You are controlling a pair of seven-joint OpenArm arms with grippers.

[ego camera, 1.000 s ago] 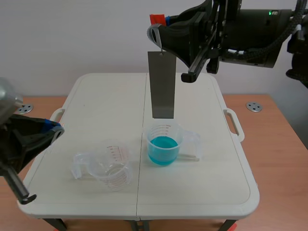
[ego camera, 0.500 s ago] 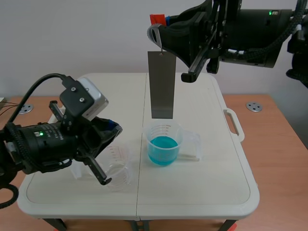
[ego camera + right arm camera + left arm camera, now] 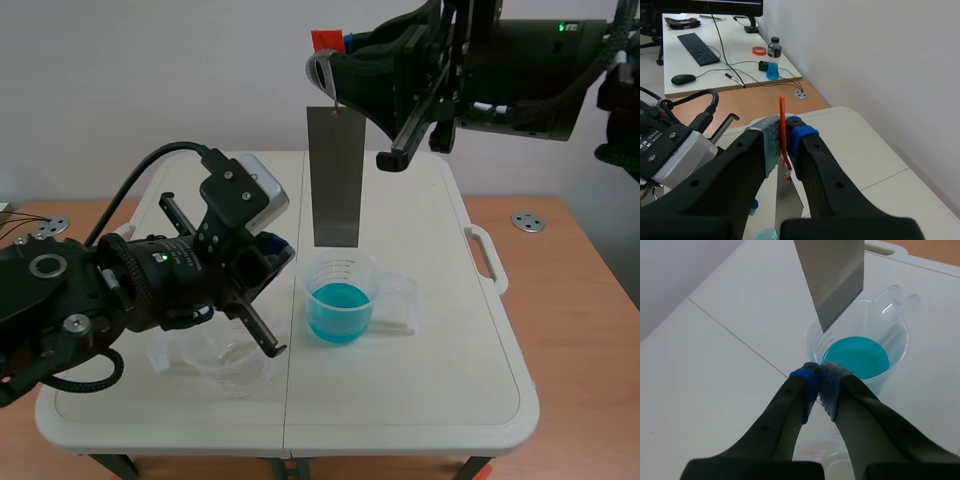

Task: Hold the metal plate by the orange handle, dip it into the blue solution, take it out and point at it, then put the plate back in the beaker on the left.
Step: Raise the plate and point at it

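A grey metal plate (image 3: 335,175) hangs upright above the beaker of blue solution (image 3: 340,301), its lower edge just over the rim. High at the back, my right gripper (image 3: 328,48) is shut on the plate's orange handle (image 3: 782,131). My left gripper (image 3: 281,250) is shut on nothing, its tips just left of the blue beaker and below the plate. From the left wrist, the plate (image 3: 832,275) and blue beaker (image 3: 858,356) lie ahead of the touching pads (image 3: 826,382). An empty clear beaker (image 3: 228,355) sits at the left, partly hidden by the left arm.
The white folding table (image 3: 450,380) has a centre seam and side handles (image 3: 487,258). Wooden surface (image 3: 590,340) flanks it. In the right wrist view a desk (image 3: 705,55) with keyboard, mouse and a bottle lies beyond.
My left arm has swung in from the left edge toward the centre, and its shut tips now sit beside the blue beaker. The right arm and plate have stayed in place.
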